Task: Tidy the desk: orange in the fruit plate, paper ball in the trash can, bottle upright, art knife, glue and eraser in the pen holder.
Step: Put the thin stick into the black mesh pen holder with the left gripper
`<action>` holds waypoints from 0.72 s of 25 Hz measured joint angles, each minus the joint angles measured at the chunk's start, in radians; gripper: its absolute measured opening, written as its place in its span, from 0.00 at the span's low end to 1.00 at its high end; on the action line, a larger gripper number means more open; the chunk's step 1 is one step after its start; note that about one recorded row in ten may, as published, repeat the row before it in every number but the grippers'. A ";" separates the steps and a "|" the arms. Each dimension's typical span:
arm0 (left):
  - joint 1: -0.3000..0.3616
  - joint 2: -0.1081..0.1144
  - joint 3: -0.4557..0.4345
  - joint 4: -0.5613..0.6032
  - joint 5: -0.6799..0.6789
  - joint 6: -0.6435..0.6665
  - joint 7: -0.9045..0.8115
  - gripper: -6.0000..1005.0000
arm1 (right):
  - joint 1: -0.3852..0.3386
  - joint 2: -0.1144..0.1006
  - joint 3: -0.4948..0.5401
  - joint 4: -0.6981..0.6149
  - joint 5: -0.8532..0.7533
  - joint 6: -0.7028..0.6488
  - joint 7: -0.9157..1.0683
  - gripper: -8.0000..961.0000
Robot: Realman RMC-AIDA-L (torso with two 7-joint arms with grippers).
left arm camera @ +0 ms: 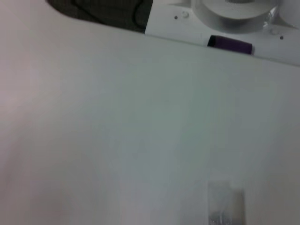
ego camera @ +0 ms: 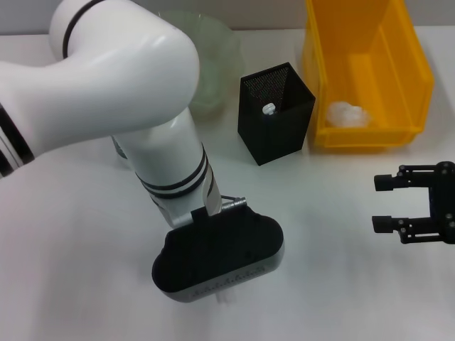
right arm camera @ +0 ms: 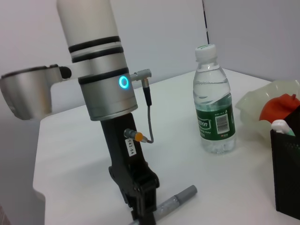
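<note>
- two arms are over the white worktop [ego camera: 85,270]; the left gripper [right arm camera: 143,213] is down at the near middle, its fingers right at a grey art knife [right arm camera: 176,199] lying flat; i cannot tell if they are closed on it.
- the right gripper [ego camera: 384,204] hangs at the right side, fingers apart, holding nothing.
- the paper ball [ego camera: 348,114] lies inside the yellow trash can [ego camera: 412,78].
- the black mesh pen holder [ego camera: 276,114] stands just left of the trash can, a white-tipped item [ego camera: 269,110] in it.
- the bottle [right arm camera: 213,101] stands upright near the fruit plate [right arm camera: 251,105].
- the orange [right arm camera: 276,108] sits in that plate.
</note>
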 joint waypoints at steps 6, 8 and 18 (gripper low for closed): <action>0.007 0.000 -0.142 0.042 -0.044 0.096 -0.013 0.16 | 0.004 -0.002 0.001 -0.008 0.000 -0.014 0.005 0.75; 0.007 0.002 -0.289 0.045 -0.099 0.153 -0.016 0.16 | 0.004 -0.003 0.009 -0.013 0.000 -0.024 0.008 0.75; 0.058 0.011 -0.865 -0.158 -0.370 0.281 -0.015 0.16 | -0.002 -0.022 0.101 -0.028 0.001 -0.132 0.065 0.75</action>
